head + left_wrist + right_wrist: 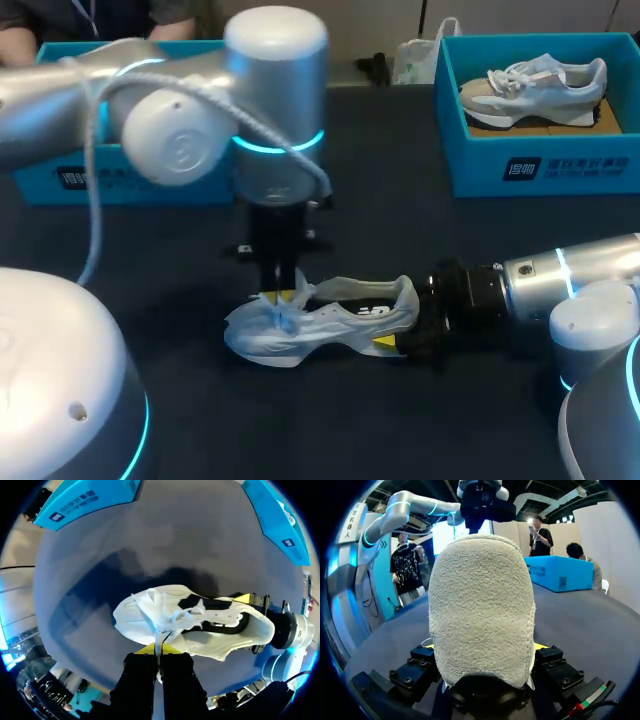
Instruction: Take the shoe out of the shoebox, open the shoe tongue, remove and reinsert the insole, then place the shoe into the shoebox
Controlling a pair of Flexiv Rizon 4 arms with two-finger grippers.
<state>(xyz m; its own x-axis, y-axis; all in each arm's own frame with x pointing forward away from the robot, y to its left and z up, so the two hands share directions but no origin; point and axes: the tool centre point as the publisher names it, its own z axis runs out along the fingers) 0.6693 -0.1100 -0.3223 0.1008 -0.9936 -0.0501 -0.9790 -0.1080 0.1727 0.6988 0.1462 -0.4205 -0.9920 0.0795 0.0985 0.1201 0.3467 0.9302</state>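
Two turquoise boxes of stiff card with straight walls stand along the far edge of the dark, matt tabletop (400,230). The left shoebox (35,185) sits at the far left corner, and my left arm hides most of it.

That arm ends over the middle of the tabletop, its left gripper (283,298) pointing straight down. In the left wrist view its two yellow tips (159,650) are pressed together on a thin white strand of the laces (172,622), though whether the tongue is also caught there I cannot tell.

Under it the shoe (330,320) lies near the middle of the tabletop, toe towards the left edge and heel towards the right. It is a low white trainer with a smooth pale upper, a black lining around the opening and a loose tangle of laces over the forefoot. In the right wrist view its heel (480,610) is a rounded dome of fuzzy, suede-like fabric.

The right gripper (398,322) comes in level from the right edge and clamps that heel, with one yellow tip against each side (486,647).

The right shoebox (540,165) stands open at the far right corner. A second shoe (535,85), grey and white with white laces, lies inside it on a brown base.

That makes two boxes, two shoes and two grippers, each gripper holding the same shoe
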